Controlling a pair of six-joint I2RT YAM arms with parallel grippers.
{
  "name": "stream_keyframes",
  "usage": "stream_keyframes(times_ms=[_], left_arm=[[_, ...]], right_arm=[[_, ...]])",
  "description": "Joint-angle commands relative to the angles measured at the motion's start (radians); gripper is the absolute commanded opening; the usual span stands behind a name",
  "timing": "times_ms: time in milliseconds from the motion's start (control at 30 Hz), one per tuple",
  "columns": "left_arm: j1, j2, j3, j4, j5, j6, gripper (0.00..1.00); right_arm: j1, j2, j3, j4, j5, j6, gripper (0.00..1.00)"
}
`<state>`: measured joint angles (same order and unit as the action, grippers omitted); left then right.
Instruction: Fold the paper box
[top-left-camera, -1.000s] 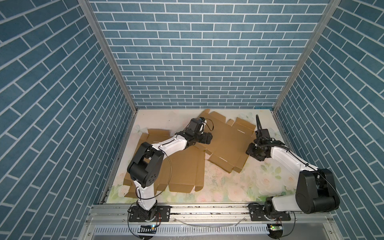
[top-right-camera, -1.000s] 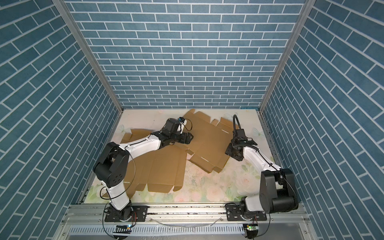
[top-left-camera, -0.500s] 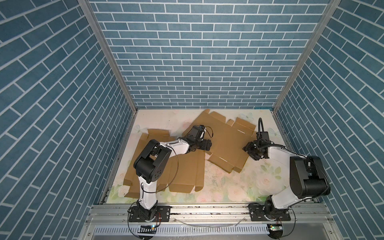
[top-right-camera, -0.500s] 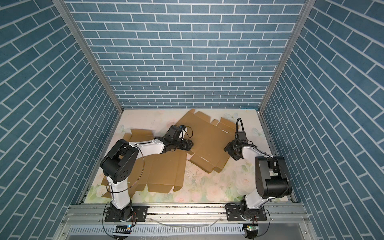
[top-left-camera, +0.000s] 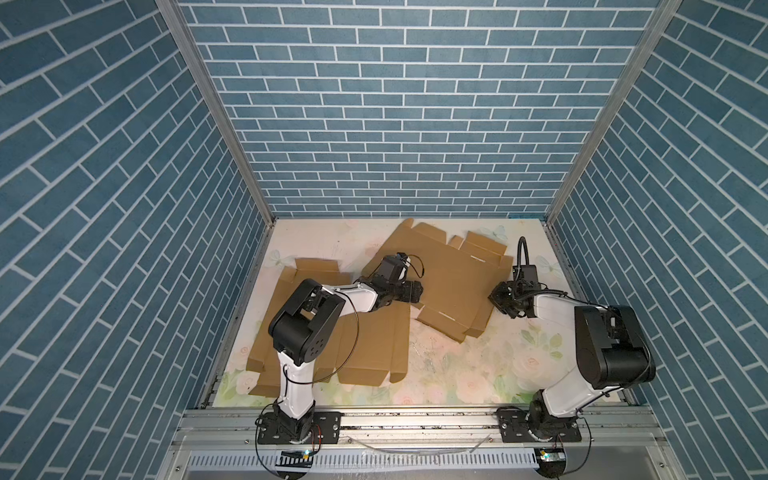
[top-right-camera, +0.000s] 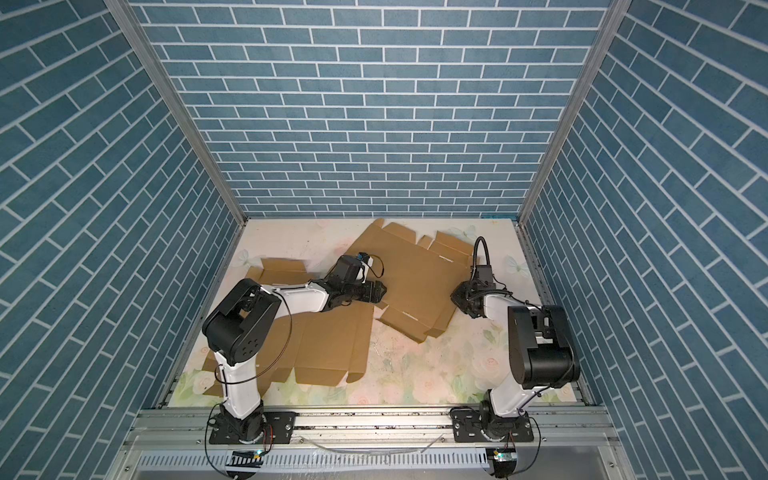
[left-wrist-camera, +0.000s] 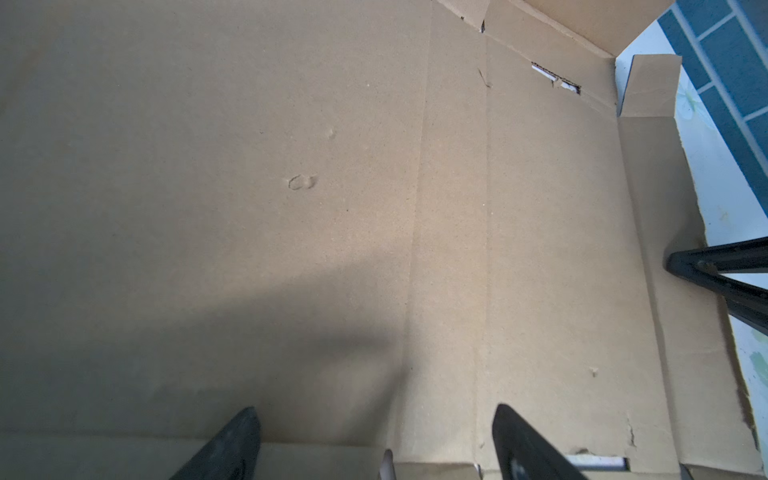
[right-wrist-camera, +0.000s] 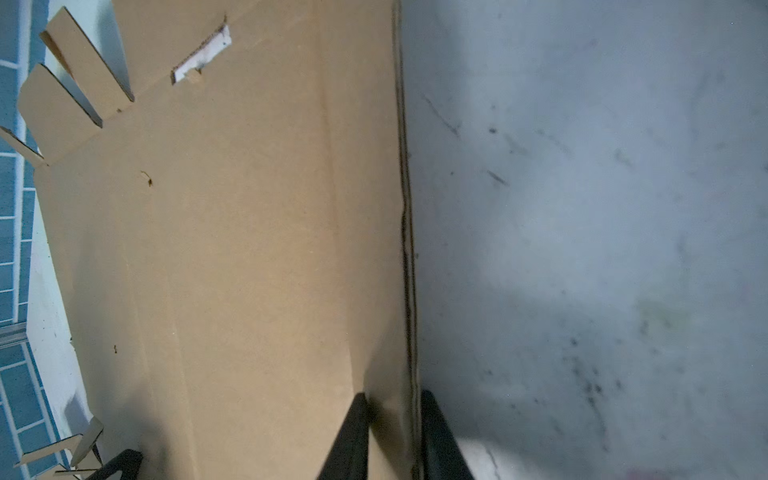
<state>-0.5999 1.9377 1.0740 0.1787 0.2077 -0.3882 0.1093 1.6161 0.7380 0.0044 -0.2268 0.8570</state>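
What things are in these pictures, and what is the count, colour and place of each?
far cardboard sheet: one, brown, flat, in the middle, toward the back.
near cardboard sheet: one, brown, flat, front left.
table: one, pale flower print, under both sheets.
walls: three, blue brick pattern, left, back, right.
rail: one, grey metal, along the front.
left arm: one, white and black, over the near cardboard sheet.
right arm: one, white and black, right side.
left gripper: one, black, open, above the far cardboard sheet.
right gripper: one, black, closing on the far cardboard sheet's right edge.
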Motion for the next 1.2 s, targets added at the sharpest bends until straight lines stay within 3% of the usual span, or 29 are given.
stream_keyframes(times_ms=[0,167,267,400,500,667,800,867,1000,1067,1167], left_arm=[[-0.004,0.012,-0.027,-0.036,0.035,-0.012,0.88],[-0.008,-0.011,-0.023,-0.041,0.060,-0.021,0.88],[-0.005,-0.115,-0.004,-0.095,0.060,0.007,0.89],[0.003,-0.260,0.051,-0.207,0.046,0.089,0.90],[0.018,-0.336,0.081,-0.275,0.040,0.136,0.90],[0.063,-0.445,0.080,-0.339,0.015,0.155,0.91],[0.095,-0.518,0.068,-0.354,-0.006,0.159,0.91],[0.098,-0.537,0.061,-0.364,-0.022,0.173,0.91],[0.116,-0.563,0.027,-0.371,-0.050,0.175,0.91],[0.129,-0.577,0.012,-0.373,-0.049,0.166,0.91],[0.139,-0.599,0.016,-0.391,-0.055,0.173,0.91]], right_arm=[[0.004,-0.003,-0.015,0.029,0.004,0.014,0.20],[0.004,0.020,0.040,-0.062,0.053,-0.027,0.08],[0.004,0.009,0.116,-0.209,0.111,-0.134,0.02],[0.002,-0.014,0.224,-0.385,0.100,-0.273,0.00],[-0.054,-0.048,0.241,-0.391,-0.070,-0.294,0.00],[-0.164,-0.133,0.162,-0.141,-0.413,-0.121,0.00],[-0.163,-0.142,0.149,-0.013,-0.568,-0.023,0.00],[-0.166,-0.154,0.120,0.034,-0.589,0.006,0.00],[-0.181,-0.173,0.010,0.291,-0.687,0.157,0.00],[-0.177,-0.177,0.008,0.258,-0.739,0.120,0.00],[-0.175,-0.248,0.064,-0.144,-0.697,-0.180,0.00]])
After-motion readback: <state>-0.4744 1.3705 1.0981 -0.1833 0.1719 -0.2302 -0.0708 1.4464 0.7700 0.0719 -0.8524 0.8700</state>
